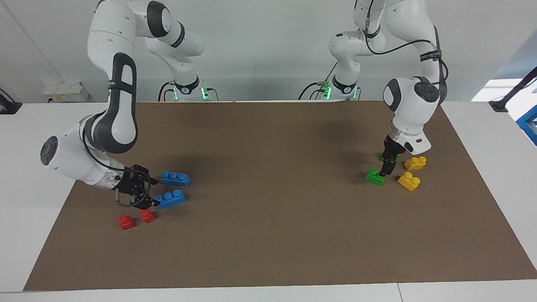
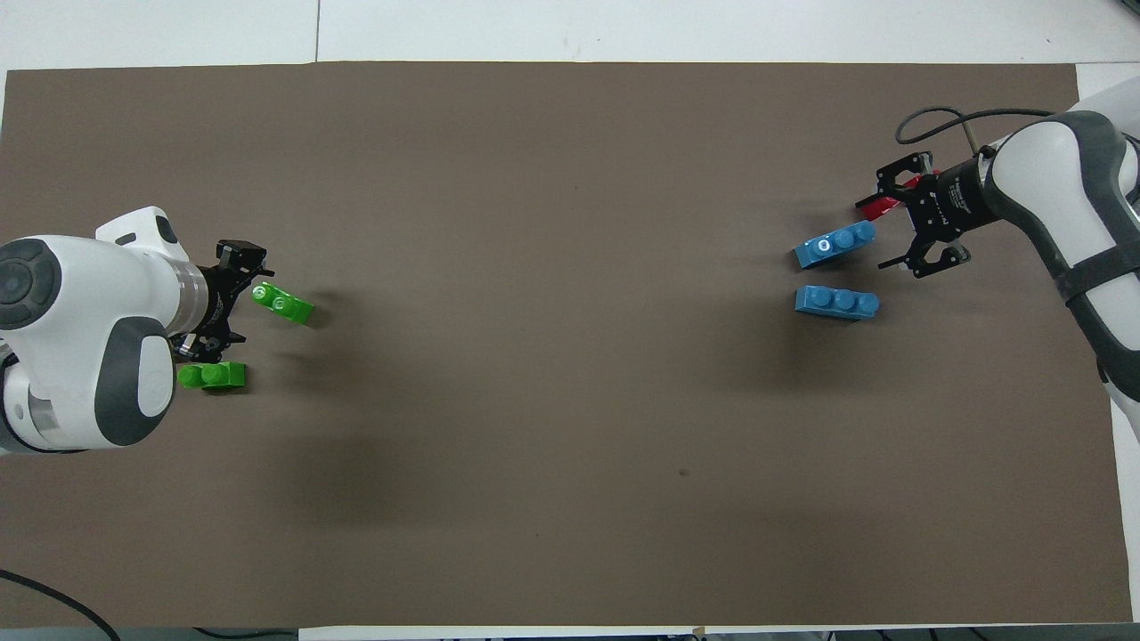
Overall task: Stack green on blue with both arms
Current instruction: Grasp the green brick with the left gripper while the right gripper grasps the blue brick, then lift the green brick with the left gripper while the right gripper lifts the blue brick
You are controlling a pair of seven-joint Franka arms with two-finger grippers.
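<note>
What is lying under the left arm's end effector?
The open left end effector hangs over one end of a small green two-stud plastic brick. It does not touch the brick.

2 blue bricks [image 1: 175,178], 2 green bricks [image 1: 374,176], 2 yellow bricks [image 1: 409,180], 2 red bricks [image 1: 126,222].

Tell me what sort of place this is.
Probably a robotics lab: two white arms mounted at a white table covered by a brown mat, with toy bricks laid out in sorted colour groups.
</note>
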